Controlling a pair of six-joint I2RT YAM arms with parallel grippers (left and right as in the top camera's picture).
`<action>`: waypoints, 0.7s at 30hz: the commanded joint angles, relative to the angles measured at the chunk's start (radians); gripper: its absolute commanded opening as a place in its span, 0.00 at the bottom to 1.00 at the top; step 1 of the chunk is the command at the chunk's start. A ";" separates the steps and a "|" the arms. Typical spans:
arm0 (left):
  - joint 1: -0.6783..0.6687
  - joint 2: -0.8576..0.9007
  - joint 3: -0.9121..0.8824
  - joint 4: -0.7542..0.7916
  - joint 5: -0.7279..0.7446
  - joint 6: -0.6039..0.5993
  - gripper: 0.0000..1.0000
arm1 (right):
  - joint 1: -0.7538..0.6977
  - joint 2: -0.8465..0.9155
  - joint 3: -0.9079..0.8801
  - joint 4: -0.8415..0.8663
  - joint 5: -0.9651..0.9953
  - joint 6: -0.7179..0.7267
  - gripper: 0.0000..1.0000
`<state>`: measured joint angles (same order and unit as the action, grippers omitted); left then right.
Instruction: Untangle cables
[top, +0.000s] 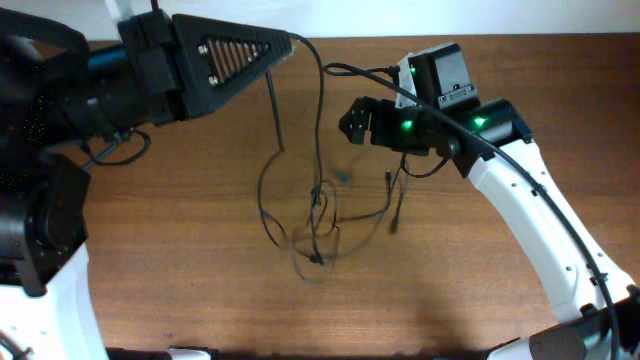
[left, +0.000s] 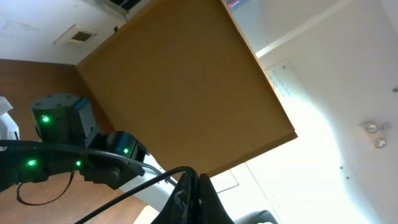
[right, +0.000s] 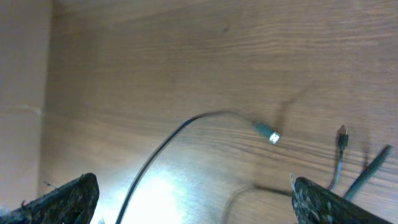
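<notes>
The cables (top: 316, 228) are thin black cords, knotted loosely at mid-table. Two strands rise from the knot to my left gripper (top: 291, 41), which is raised high and shut on a cable. In the left wrist view the shut fingers (left: 194, 182) pinch a black cord (left: 124, 194) that runs off to the left. My right gripper (top: 349, 121) hovers open and empty to the right of the hanging strands. In the right wrist view its fingers (right: 199, 202) are wide apart above a strand with a metallic plug (right: 272, 135). Other plug ends (top: 394, 226) lie to the right.
The wooden table (top: 180, 260) carries the cables. The right arm's thicker black cable (top: 345, 70) loops near the hanging strands. Two more plug ends (right: 341, 135) lie at the right in the right wrist view. The left arm's base (top: 40, 220) stands at the left edge.
</notes>
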<state>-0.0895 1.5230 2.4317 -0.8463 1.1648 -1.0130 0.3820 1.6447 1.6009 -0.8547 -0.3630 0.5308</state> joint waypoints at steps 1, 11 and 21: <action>-0.002 -0.009 0.006 0.003 0.025 0.020 0.00 | 0.009 0.002 0.004 -0.040 -0.129 0.000 0.98; -0.002 -0.009 0.006 0.003 -0.056 0.019 0.00 | 0.080 0.002 0.003 -0.288 -0.138 -0.090 0.98; -0.001 -0.009 0.006 0.003 -0.089 0.019 0.00 | 0.115 0.002 -0.048 -0.343 -0.074 -0.079 0.99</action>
<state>-0.0895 1.5230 2.4317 -0.8486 1.0927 -1.0130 0.4927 1.6447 1.5906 -1.1965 -0.4675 0.4419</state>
